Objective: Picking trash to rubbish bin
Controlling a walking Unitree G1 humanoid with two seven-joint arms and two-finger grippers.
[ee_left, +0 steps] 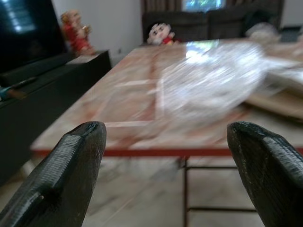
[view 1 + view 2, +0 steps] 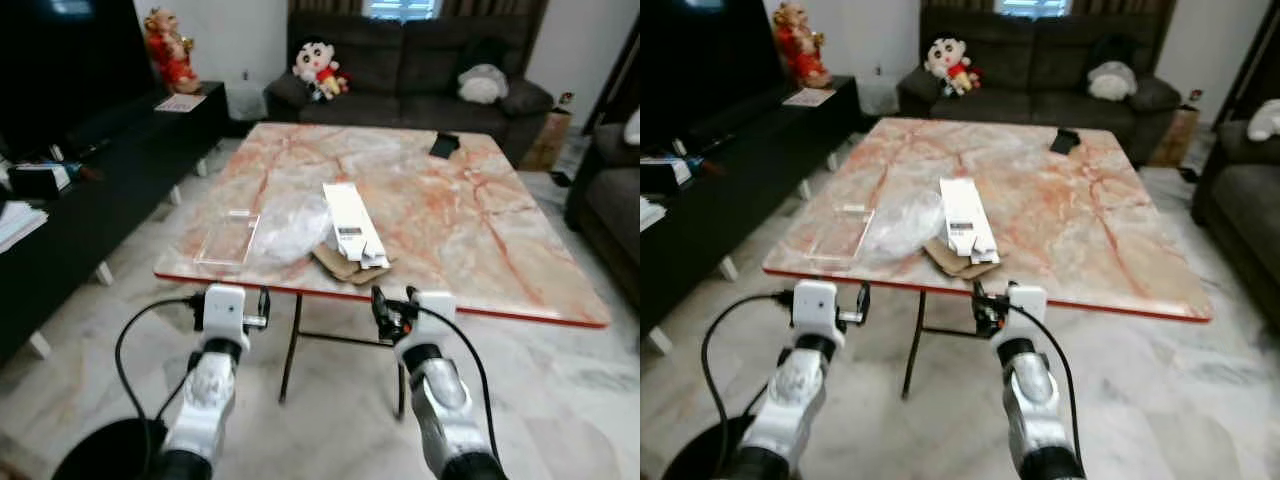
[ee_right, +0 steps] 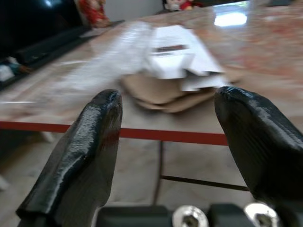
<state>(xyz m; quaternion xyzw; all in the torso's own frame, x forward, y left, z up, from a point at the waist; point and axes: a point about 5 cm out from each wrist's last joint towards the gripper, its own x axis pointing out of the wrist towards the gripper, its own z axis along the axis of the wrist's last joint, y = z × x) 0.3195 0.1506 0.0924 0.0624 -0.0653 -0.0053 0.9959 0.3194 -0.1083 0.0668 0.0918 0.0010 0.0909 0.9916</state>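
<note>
While both arms sit low in the frame, the left gripper (image 2: 263, 303) and right gripper (image 2: 392, 302) gape wide, empty. Approach step: trash, white box (image 2: 353, 222) on brown cardboard (image 2: 340, 262), lies mid-frame; next, reach forward.

A home living room: dark sofa (image 2: 420, 60) with plush toys (image 2: 318, 68); marble coffee table (image 2: 450, 230).
</note>
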